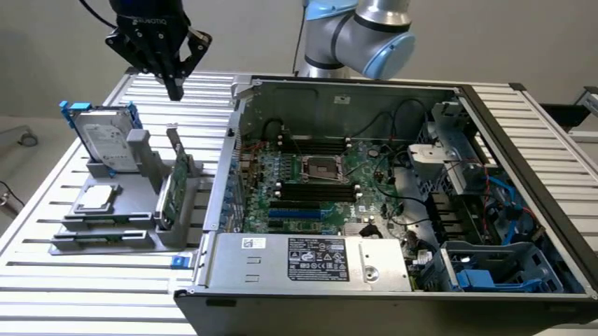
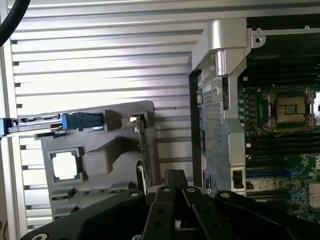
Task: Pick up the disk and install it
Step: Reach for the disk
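The gripper (image 1: 176, 91) was closed, its black fingers pressed together to a point with nothing held between them. It hung in the air above the slatted metal table (image 1: 84, 287), aimed down at the strip of table between the grey fixture (image 1: 140, 234) and the open computer case (image 1: 234, 175), touching neither. The disk (image 1: 101, 143) stood on edge in a slot at the far corner of the fixture, toward the table's edge on the exterior view's left. Its white label faced the camera and its blue carrier frame showed along the top and side. It was well apart from the gripper. In the wrist view the disk (image 2: 82, 121) appeared edge-on as a thin blue strip above the fixture, with the closed fingers (image 2: 167, 182) in the foreground. A small square silver chip (image 1: 98, 198) lay flat in a recess of the fixture, nearer the camera than the disk. An upright green circuit card (image 1: 178, 185) stood along the fixture's edge nearest the case. The case lay on its side on the table with its motherboard (image 1: 309, 185) exposed, and a silver power supply (image 1: 309, 260) sat along its near edge.
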`<state>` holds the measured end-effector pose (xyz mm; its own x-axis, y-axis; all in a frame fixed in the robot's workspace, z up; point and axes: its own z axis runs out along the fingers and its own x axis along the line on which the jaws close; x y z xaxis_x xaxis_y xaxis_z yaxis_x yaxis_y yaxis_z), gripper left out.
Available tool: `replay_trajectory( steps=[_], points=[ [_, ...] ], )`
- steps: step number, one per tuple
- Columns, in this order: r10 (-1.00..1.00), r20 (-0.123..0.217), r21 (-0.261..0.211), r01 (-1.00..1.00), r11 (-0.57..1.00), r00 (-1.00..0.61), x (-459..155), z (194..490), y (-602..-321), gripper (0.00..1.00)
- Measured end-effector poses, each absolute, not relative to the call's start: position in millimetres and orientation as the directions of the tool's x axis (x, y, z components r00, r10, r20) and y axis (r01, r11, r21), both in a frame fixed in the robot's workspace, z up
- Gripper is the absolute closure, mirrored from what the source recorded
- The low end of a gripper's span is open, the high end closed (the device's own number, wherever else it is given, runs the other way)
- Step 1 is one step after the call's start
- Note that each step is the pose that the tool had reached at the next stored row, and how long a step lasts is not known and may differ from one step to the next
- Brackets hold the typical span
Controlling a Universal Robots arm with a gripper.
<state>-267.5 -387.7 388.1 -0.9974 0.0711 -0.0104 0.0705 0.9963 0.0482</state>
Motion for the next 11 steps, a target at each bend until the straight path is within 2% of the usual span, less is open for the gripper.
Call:
replay_trajectory(
  steps=[11],
  points=[
    [0.071, -0.01, 0.048, 0.071, 0.996, -0.997, -317, 388, -376, 0.89]
  ],
)
